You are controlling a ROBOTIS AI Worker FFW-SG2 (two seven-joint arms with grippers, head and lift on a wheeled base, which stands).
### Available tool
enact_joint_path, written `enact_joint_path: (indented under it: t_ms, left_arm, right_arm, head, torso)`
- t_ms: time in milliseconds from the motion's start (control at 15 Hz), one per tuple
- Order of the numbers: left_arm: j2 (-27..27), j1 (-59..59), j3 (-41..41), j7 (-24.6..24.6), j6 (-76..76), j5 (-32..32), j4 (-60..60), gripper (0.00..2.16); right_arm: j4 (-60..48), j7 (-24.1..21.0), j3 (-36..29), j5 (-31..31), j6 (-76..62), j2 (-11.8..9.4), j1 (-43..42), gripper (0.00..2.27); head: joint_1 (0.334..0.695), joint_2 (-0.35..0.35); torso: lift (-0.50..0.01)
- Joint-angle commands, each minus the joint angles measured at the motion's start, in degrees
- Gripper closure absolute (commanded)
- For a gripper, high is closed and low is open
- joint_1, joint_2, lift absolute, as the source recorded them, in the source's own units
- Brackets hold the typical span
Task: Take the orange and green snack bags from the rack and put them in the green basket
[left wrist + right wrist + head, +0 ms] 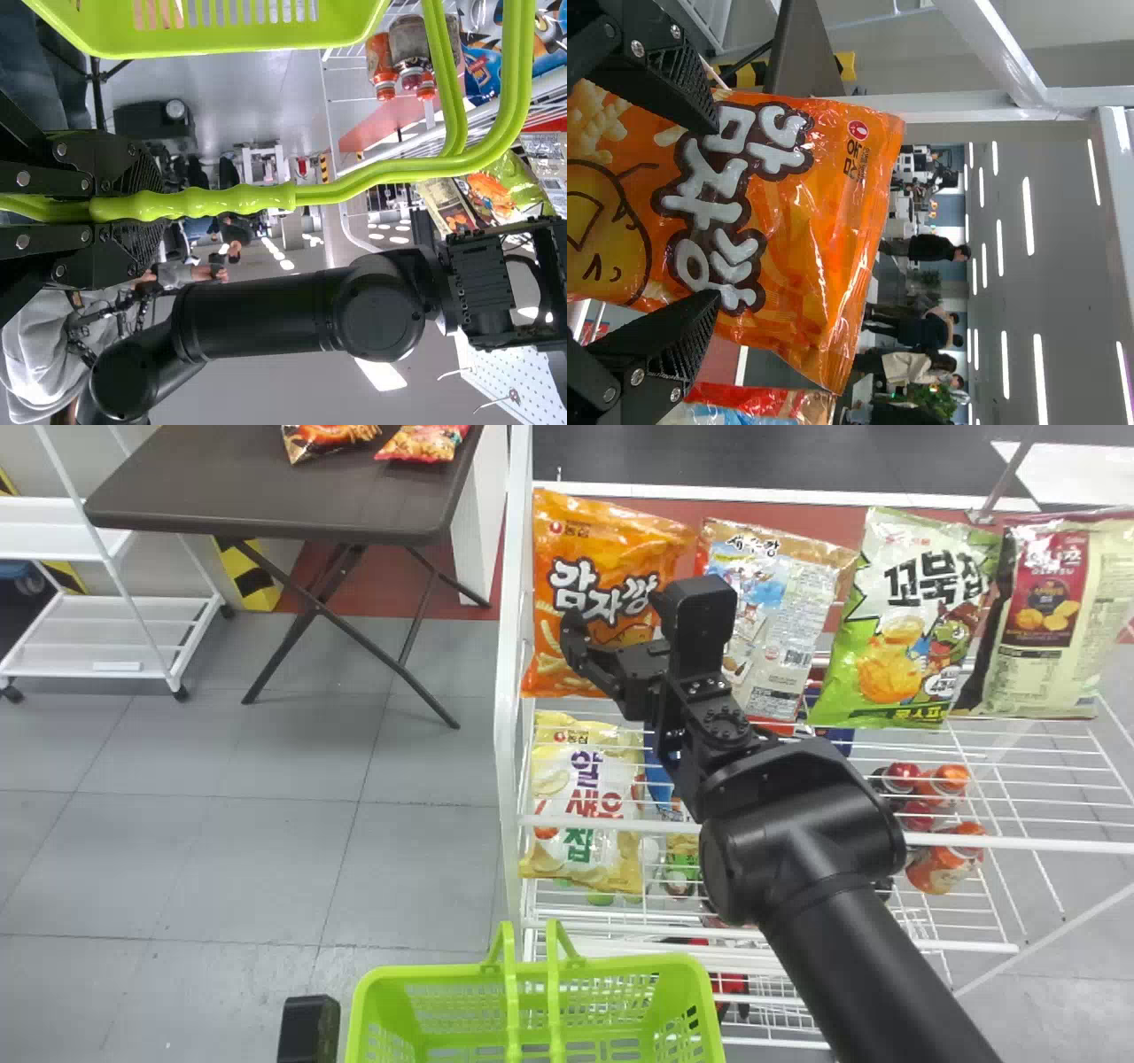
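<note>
My right hand [617,624] is hovering in front of the rack [510,691], before the orange snack bag [580,540]. I'm seeing that hand released, its fingers [682,93] standing apart before the bag's face; whether they are touching it, I cannot tell. The orange snack bag is standing in the rack's upper row, at the rack's left end. The green snack bag [890,664] is standing farther right in the rack's same row. A brown-and-white bag [771,602] is sitting between them, and a cream-and-maroon bag [1032,620] is closing off the rack's row on the right. A yellow-and-white bag [580,806] is resting lower on the rack, below the orange one.

The green basket [425,981] is hanging from my left hand in front of the rack, toward its left end. My left hand [308,1029] is showing left of the rack, and in its wrist view I'm clenching the basket's handle [221,202]. Beyond the rack's left side, a dark worktop [266,496] is carrying two snack packets [425,443].
</note>
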Motion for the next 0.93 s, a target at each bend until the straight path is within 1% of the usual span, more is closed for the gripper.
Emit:
enact_joint_path:
  t_ms: [0, 67, 133, 267, 333, 400, 467, 533, 667, 733, 867]
  left_arm:
    - [0.00, -0.03, 0.07, 0.00, -0.75, 0.09, 0.33, 2.15]
    - [0.00, -0.03, 0.07, 0.00, -1.28, 0.18, 0.42, 2.15]
    - [0.00, -0.12, 0.07, 0.00, -1.28, 0.18, 0.51, 2.15]
    - [0.00, -0.39, 0.16, 0.00, -1.45, 0.27, 1.03, 2.15]
    - [-0.09, -0.47, 0.07, 0.00, -1.45, 0.27, 1.12, 2.15]
    - [-0.09, -0.65, 0.07, 0.09, -1.45, 0.27, 1.12, 2.15]
    - [-0.18, -0.83, 0.07, 0.27, -1.45, 0.18, 1.30, 2.15]
    - [-0.26, -0.91, -0.02, 0.35, -1.45, 0.18, 1.38, 2.15]
    - [-0.35, -1.09, -0.28, 0.53, -1.45, 0.18, 1.56, 2.15]
    - [-0.35, -1.18, -0.28, 0.62, -1.45, 0.18, 1.56, 2.15]
    - [-0.44, -1.26, -0.46, 0.70, -1.45, 0.09, 1.56, 2.15]
  right_arm:
    - [1.64, 1.42, -0.02, -0.64, 0.11, 0.05, -1.19, 0.22]
    - [2.26, 2.21, -0.10, -1.61, 0.11, 0.05, -1.71, 0.22]
    - [2.52, 3.09, -0.10, -1.78, 0.64, 0.05, -1.98, 0.29]
    - [2.43, 4.85, -0.10, -1.78, 2.22, 0.05, -2.24, 0.59]
    - [2.43, 5.20, -0.19, -1.78, 2.40, 0.05, -2.24, 0.80]
    - [2.43, 5.20, -0.10, -1.78, 2.40, 0.05, -2.15, 1.34]
    - [1.82, 5.11, -0.19, -1.78, 2.22, 0.05, -1.71, 1.75]
    - [0.94, 4.94, -0.10, -1.35, 2.05, 0.05, -1.19, 1.96]
    - [-1.43, 3.97, -0.28, -0.64, 1.70, 0.05, 0.04, 2.19]
    - [-2.31, 3.62, -0.46, -0.64, 1.34, 0.05, 0.66, 2.25]
    - [-5.12, 3.35, -1.42, -0.73, 1.17, 0.05, 2.59, 2.25]
  head:
    - [0.695, -0.015]
    - [0.695, -0.011]
    - [0.695, -0.008]
    - [0.695, 0.001]
    - [0.695, 0.004]
    - [0.695, 0.007]
    - [0.695, 0.009]
    - [0.695, 0.008]
    - [0.695, 0.007]
    - [0.695, 0.006]
    - [0.695, -0.001]
  torso:
    - [0.000]
    - [0.000]
    - [0.000]
    - [0.000]
    - [0.000]
    - [0.000]
    - [0.000]
    - [0.000]
    - [0.000]
    - [0.000]
    - [0.000]
